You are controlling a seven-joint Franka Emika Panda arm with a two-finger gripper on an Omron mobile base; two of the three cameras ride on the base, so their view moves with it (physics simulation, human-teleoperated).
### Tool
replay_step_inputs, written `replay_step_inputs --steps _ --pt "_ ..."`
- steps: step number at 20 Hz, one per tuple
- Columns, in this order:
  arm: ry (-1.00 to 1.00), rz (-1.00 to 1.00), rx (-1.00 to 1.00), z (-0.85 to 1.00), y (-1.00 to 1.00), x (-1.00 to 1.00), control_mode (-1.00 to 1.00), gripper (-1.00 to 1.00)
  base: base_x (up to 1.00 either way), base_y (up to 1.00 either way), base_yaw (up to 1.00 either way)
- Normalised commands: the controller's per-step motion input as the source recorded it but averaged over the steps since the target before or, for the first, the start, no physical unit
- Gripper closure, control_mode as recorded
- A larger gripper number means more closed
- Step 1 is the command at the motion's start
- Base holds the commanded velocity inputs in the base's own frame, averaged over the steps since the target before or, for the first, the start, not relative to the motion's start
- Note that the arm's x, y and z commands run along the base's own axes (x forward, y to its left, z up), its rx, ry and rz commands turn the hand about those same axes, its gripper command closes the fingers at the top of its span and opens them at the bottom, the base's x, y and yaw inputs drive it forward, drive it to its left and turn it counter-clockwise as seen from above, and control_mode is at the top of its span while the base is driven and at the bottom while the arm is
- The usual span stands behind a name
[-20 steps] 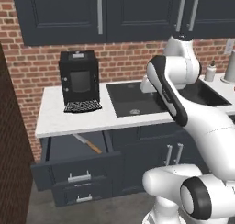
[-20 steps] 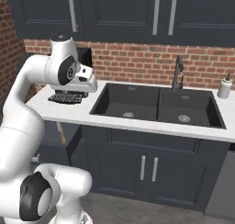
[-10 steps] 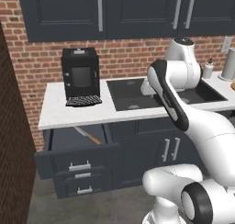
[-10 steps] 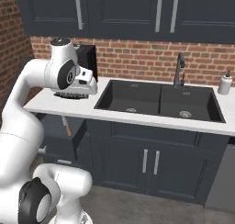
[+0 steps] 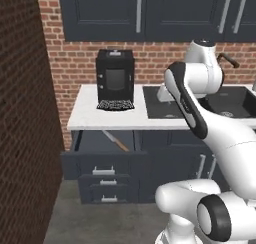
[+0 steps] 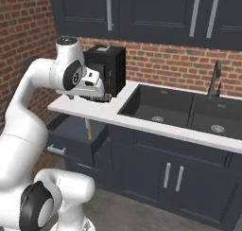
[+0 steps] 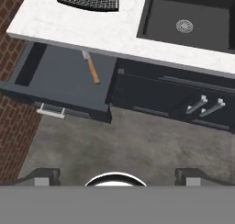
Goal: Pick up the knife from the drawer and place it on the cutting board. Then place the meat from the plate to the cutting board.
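The drawer (image 5: 95,144) stands pulled out under the white counter, at the left end of the cabinets. In it lies the knife (image 5: 116,140), grey blade toward the back, orange-brown handle toward the front; it is also seen as the knife (image 7: 92,68) in the drawer (image 7: 59,78), and as the knife (image 6: 88,129). My gripper (image 6: 98,92) hangs high over the floor in front of the counter, to the right of the drawer and well above it. It is open, its fingertips (image 7: 45,175) wide apart with nothing between them. The cutting board, the meat and the plate are out of view.
A black coffee machine (image 5: 115,79) stands on the counter (image 5: 95,118) above the drawer. A dark double sink (image 6: 158,104) with a faucet (image 6: 216,76) lies to the right. A brick wall (image 5: 25,113) closes the left side. Two shut drawers (image 5: 107,185) sit below the open one.
The base has driven, so the whole scene has shifted: the drawer and coffee machine now sit nearer the middle of the left base view. The arm's pose looks much the same.
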Motion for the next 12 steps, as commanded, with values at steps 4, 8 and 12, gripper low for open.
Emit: replay_step_inputs --steps 4,8,12 --pt "0.00 0.00 0.00 0.00 0.00 0.00 1.00 -1.00 0.00 -0.16 0.42" --pt "0.00 0.00 0.00 0.00 0.00 0.00 1.00 -1.00 0.00 -0.32 0.31" --pt "0.00 0.00 0.00 0.00 0.00 0.00 1.00 -1.00 0.00 -0.41 0.30"
